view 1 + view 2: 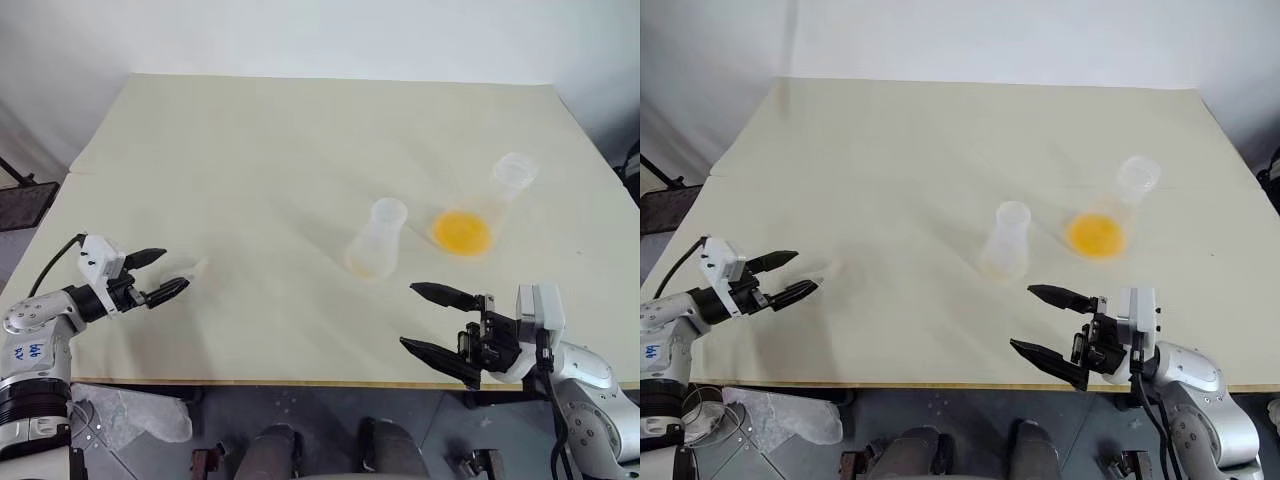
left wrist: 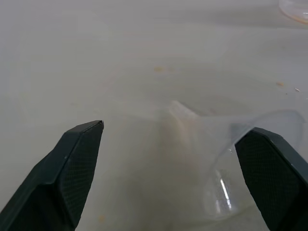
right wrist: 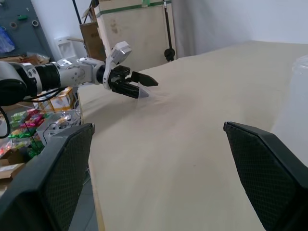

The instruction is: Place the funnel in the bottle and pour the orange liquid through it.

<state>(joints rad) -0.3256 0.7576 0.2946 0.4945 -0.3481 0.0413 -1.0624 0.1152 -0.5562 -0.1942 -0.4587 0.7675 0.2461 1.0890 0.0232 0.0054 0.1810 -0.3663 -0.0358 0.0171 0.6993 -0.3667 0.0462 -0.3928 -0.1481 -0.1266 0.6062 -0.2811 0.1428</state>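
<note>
While the funnel [image 1: 188,270] lies on its side at the left of the head-camera frame, the left gripper [image 1: 158,275] sits right at it with its two black fingers spread wide, the cone mouth beside one of them. In the left wrist view the funnel [image 2: 226,159] shows in the gap between the fingertips [image 2: 79,159], close to one of them, the stem pointing away; whether a finger touches it cannot be told, and nothing is gripped. The frosted bottle [image 1: 379,240] stands upright near the middle of the cream table [image 1: 280,150], its neck open. Just to its right, the clearer flask [image 1: 480,210] holds the orange liquid [image 1: 462,232] pooled in its base. At the lower right of the frame, the right gripper [image 1: 438,322] hangs over the table's near edge, fingers fully apart and empty, well apart from both flasks.
</note>
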